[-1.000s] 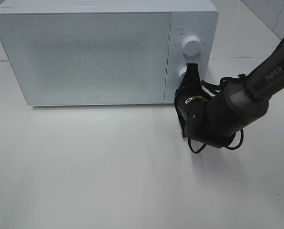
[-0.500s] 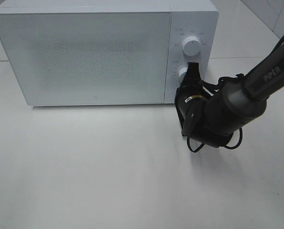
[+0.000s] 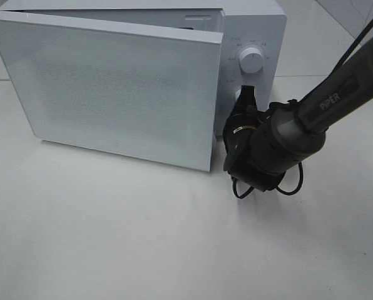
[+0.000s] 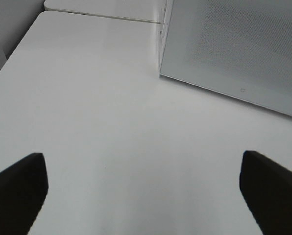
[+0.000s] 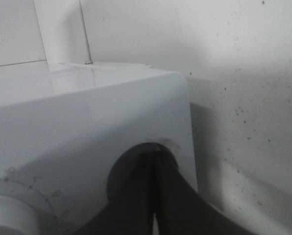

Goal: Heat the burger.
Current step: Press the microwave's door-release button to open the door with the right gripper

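The burger is out of view in every frame. The white microwave [image 3: 252, 25] stands at the back of the table, and its door [image 3: 111, 87] hangs partly swung out on its left hinge. My right gripper [image 3: 247, 95] is shut, its tips pressed against the lower round control [image 5: 129, 159] on the panel. In the right wrist view the closed fingertips [image 5: 158, 169] touch that control. My left gripper [image 4: 146, 191] is open over bare table, with nothing between its dark fingers [image 4: 18, 188]. It does not show in the exterior high view.
An upper dial [image 3: 251, 60] sits above the pressed control. The open door's free edge [image 3: 214, 125] stands close to my right wrist. The door front [image 4: 234, 44] shows in the left wrist view. A tiled wall [image 5: 244, 73] rises to the microwave's right.
The microwave door was flush shut in both earlier frames and has now sprung partly open toward the front. My right arm has shifted slightly left, its tips still at the lower control.
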Available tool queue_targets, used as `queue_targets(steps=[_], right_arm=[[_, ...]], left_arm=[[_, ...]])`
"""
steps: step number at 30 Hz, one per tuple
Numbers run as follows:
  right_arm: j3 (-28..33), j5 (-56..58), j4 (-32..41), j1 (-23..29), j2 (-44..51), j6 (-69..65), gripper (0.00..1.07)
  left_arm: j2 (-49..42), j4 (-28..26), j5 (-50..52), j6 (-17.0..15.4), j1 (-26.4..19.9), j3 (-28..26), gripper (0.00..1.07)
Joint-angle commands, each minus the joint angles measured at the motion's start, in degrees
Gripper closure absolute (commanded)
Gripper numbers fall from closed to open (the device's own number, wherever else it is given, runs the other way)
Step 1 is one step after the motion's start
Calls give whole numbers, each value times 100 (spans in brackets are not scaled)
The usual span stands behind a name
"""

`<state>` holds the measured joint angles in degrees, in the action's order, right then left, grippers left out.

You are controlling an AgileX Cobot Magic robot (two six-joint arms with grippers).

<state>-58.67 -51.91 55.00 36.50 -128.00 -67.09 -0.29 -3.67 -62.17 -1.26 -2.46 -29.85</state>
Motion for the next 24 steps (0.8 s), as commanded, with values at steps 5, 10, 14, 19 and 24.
queue_targets(steps=[5,10,14,19,24], right_arm=[[-401,-791,-682,-229,46,120,107],[-269,-705,-665,-229,172,120,107],[-103,-550,-670,-229,258,120,107],[286,-344,-773,-223,481,120,107],[682,189,-1169,-218,808,63,107]], left_arm=[[-52,0,80,6,0,17,7],[-52,0,80,6,0,17,7],[-52,0,80,6,0,17,7],[-52,0,80,6,0,17,7],[-52,0,80,6,0,17,7]])
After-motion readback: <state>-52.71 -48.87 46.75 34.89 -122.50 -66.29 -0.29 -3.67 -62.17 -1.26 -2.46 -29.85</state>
